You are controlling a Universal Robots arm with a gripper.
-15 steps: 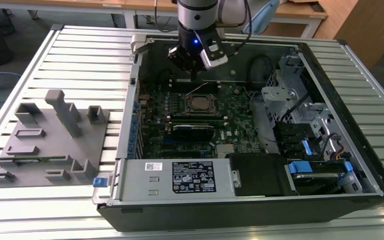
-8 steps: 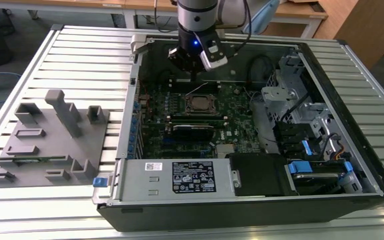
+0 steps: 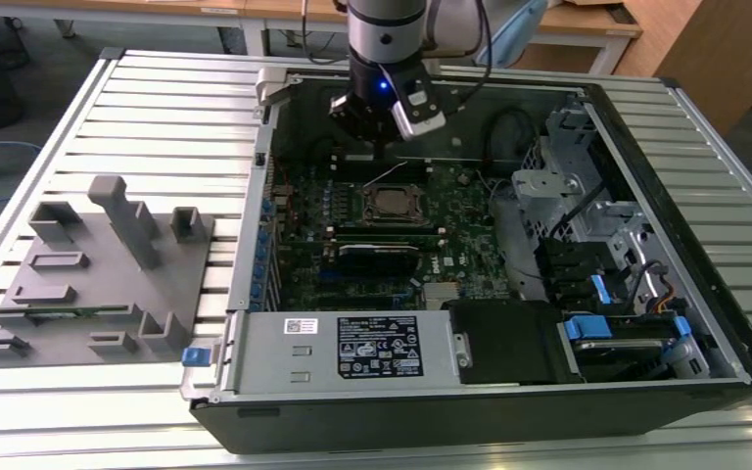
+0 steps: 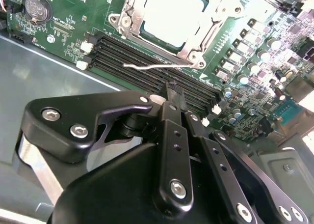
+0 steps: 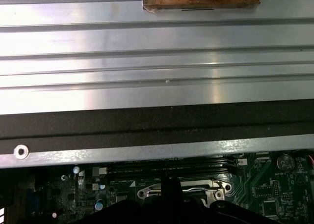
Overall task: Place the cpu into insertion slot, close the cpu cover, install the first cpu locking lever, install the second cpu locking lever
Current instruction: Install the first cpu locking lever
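I have the gripper (image 3: 360,147) down inside the open computer case (image 3: 689,245), hanging over the green motherboard (image 3: 474,245) just beside the insertion slot (image 3: 411,215), on the arm's side of it. In the second wrist view the gripper (image 4: 171,89) looks clenched to me: the jaws meet at one dark tip with nothing between them. That tip hovers over the long black memory slots (image 4: 147,69) that run alongside the insertion slot, and I cannot tell whether it touches anything. The cpu (image 4: 171,15) lies flat in the insertion slot, its pale metal top showing through the window of the cpu cover (image 4: 159,46), which is folded down around it. From the corner of the insertion slot nearest the gripper, a thin silvery locking lever (image 4: 147,65) reaches out across the memory slots, unlatched, and the gripper's tip is just beside it. In the exterior view this lever (image 3: 384,176) rises from the edge of the insertion slot toward the gripper. A round coin battery (image 4: 37,7) sits on the board well apart from the insertion slot. The case rests on a slatted metal table (image 3: 154,108). A grey fixture block (image 3: 89,274) stands outside the case, far from the insertion slot.
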